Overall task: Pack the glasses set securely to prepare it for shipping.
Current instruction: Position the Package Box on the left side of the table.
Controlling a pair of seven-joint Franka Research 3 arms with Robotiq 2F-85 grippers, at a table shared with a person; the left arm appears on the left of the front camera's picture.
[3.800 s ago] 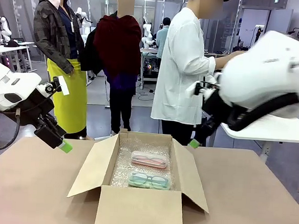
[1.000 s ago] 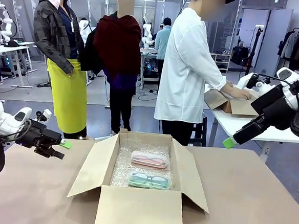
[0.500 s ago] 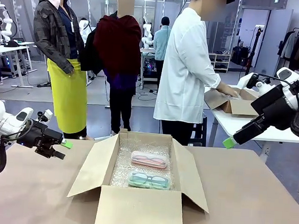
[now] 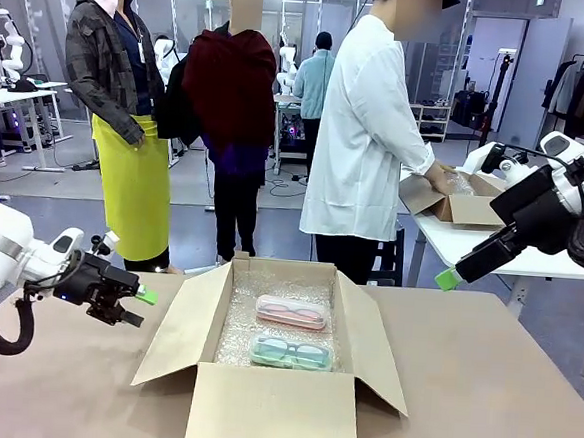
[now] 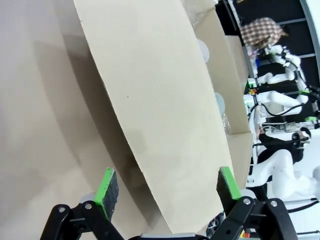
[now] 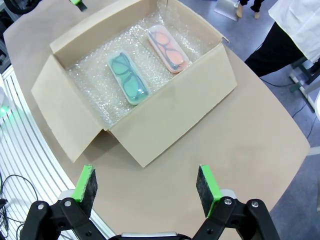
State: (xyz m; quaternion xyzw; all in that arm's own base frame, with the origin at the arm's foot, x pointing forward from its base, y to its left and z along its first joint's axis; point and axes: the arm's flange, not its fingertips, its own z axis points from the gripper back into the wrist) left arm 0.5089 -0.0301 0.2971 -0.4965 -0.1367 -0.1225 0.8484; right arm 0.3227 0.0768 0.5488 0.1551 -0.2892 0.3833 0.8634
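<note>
I see the pink case (image 4: 290, 312) and mint-green case (image 4: 291, 352) lying side by side on bubble wrap (image 6: 95, 82) inside the open cardboard box (image 4: 269, 408) on the table (image 4: 500, 394). My left gripper (image 4: 137, 306) hovers beside the box's left flap, fingers spread wide and empty. My right gripper (image 4: 449, 279) hangs high, fingers wide, holding nothing.

My table (image 4: 500, 394) has a plain tan top with a rounded edge. One open cardboard box (image 4: 269, 410) sits directly on it, near my side at the middle, its four flaps (image 6: 172, 122) splayed outward over the bare surface.
</note>
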